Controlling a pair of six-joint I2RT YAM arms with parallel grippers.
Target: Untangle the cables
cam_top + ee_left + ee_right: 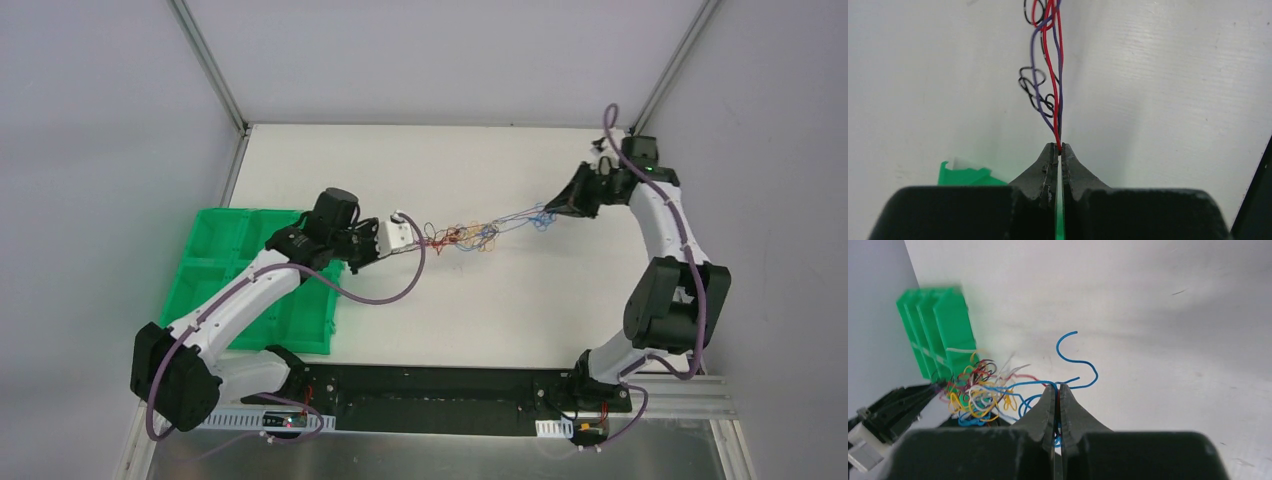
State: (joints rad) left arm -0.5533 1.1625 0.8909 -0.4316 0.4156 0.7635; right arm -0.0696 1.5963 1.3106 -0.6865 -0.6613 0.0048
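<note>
Left gripper [1058,148]: jaws pinched together on red and purple strands of the cables [470,236]
Right gripper [1057,387]: jaws closed on a blue strand
Cables: knotted bundle strung between both grippers, over the middle of the white table [520,310]
Green tray [215,255]: under the left arm, at the table's left edge

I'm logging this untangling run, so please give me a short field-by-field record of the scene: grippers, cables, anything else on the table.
thin multicoloured wire cables: knotted clump strung between both grippers
left gripper: fingers shut on red and purple strands
right gripper: fingers shut on blue strands
green plastic compartment tray: at left edge of the white tabletop, partly under the left arm
</note>
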